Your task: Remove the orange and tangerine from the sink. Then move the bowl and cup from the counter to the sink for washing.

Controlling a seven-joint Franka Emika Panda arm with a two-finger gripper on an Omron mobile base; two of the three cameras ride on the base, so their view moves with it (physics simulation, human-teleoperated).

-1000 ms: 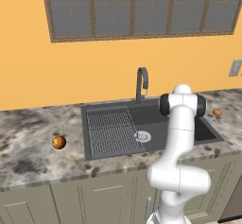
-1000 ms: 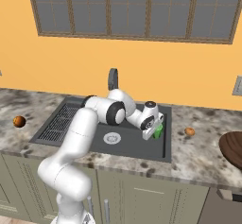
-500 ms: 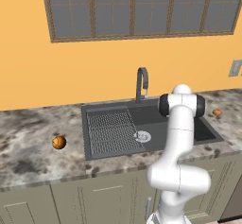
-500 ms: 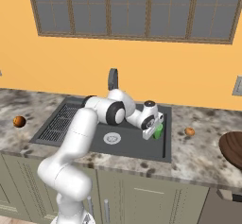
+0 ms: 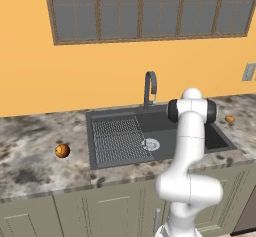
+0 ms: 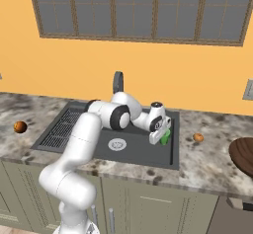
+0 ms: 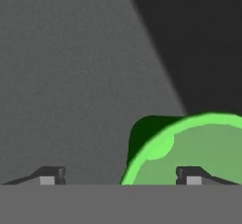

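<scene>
The green cup (image 6: 165, 136) stands in the right end of the dark grey sink (image 6: 133, 151), against its right wall. My gripper (image 6: 160, 138) hangs low over it, open. In the hand view the cup (image 7: 198, 142) fills the lower right. Its near rim lies between the spread fingertips of my gripper (image 7: 120, 176), and the right fingertip (image 7: 189, 175) is over the cup's inside. The orange (image 5: 62, 150) lies on the counter left of the sink (image 5: 155, 123). On the right counter sits the tangerine (image 6: 198, 137), and beyond it the reddish-brown bowl (image 6: 243, 154) at the frame's edge.
The curved dark faucet (image 6: 117, 82) rises behind the basin, left of my hand. A ribbed draining grid (image 5: 120, 138) takes up the sink's left half, with the round silver drain (image 6: 117, 144) beside it. A wall outlet (image 6: 248, 90) is at far right.
The jaws have spread from shut to wide open, letting go of the cup's wall. The arm has risen a little, and the cup stays where it was.
</scene>
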